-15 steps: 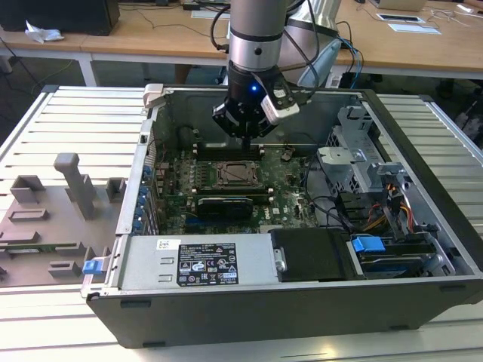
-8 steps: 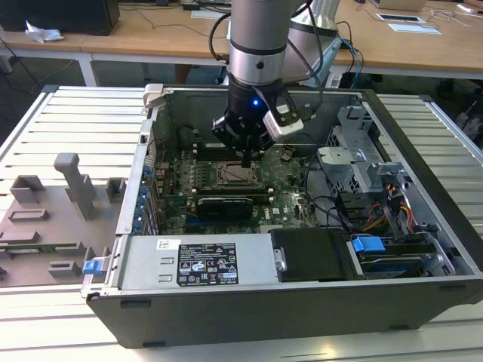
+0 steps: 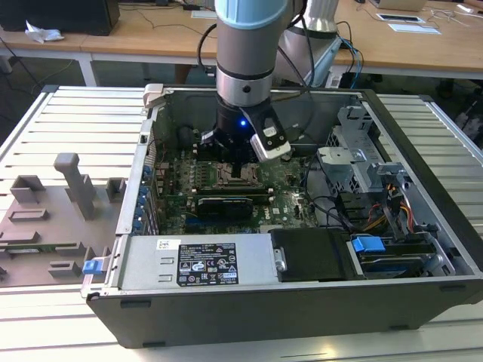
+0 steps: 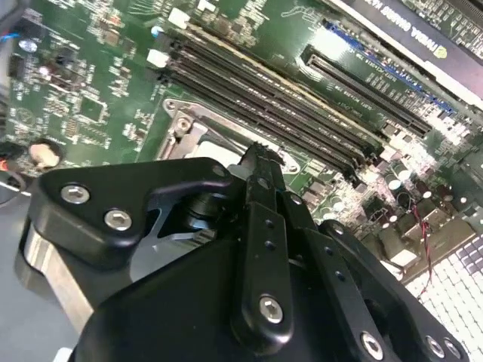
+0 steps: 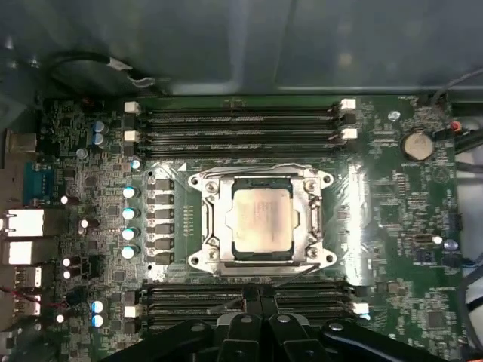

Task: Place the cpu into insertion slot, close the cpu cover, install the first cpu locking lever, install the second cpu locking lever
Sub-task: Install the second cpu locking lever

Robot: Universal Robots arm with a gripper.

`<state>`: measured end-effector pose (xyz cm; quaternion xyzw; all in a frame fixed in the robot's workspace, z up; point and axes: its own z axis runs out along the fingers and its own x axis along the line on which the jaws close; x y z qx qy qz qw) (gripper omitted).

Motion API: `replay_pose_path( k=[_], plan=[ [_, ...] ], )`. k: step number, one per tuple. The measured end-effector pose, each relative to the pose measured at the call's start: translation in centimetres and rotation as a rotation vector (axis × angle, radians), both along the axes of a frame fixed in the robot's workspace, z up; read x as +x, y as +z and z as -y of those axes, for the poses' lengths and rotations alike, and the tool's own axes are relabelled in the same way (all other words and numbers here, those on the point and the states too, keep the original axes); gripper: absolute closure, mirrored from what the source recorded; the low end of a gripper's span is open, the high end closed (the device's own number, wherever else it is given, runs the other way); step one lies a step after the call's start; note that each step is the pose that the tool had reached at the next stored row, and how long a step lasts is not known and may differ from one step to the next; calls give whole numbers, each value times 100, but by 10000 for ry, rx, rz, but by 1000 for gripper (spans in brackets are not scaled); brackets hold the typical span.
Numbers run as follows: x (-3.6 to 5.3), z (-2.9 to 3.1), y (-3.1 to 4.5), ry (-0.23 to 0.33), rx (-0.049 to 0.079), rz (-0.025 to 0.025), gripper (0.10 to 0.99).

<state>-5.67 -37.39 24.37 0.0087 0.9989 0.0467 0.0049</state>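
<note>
In the first wrist view the cpu [image 5: 262, 215], a pale square chip, lies flat in the insertion slot [image 5: 326, 179]. The silver cpu cover [image 5: 213, 219] lies down around it, with the chip's face showing through its window. One thin wire lever [image 5: 256, 167] runs along one side of the socket, and another wire lever [image 5: 290, 277] lies slanted on the side nearest my gripper [image 5: 260, 292]. The black fingers are pressed together just off that socket edge. In the second wrist view my gripper [image 4: 260, 157] hangs over the socket rim [image 4: 185, 124]. In the exterior view the gripper [image 3: 240, 166] sits low over the board.
Long black memory slots [image 5: 241, 121] flank the socket on two sides. A black graphics card [image 3: 225, 205] lies in front of it. The case walls [image 3: 143, 181], a drive cage [image 3: 355, 162] with cables and the power supply [image 3: 204, 260] hem the board in. A grey fixture [image 3: 68, 188] stands outside on the exterior view's left.
</note>
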Motion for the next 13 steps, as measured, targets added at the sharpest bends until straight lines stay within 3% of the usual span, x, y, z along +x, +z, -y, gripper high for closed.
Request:
replay_pose_path(
  k=[2,5,8,11,12,13],
  plan=[
    [-80,0,-83,13,1,0,980],
    [-147,0,-157,38,1,1,980],
    [-197,0,-281,198,28,0,980],
    [-220,3,-314,378,209,2,980],
    [-238,5,-323,457,375,4,980],
    [-244,6,-326,488,434,5,980]
  ],
)
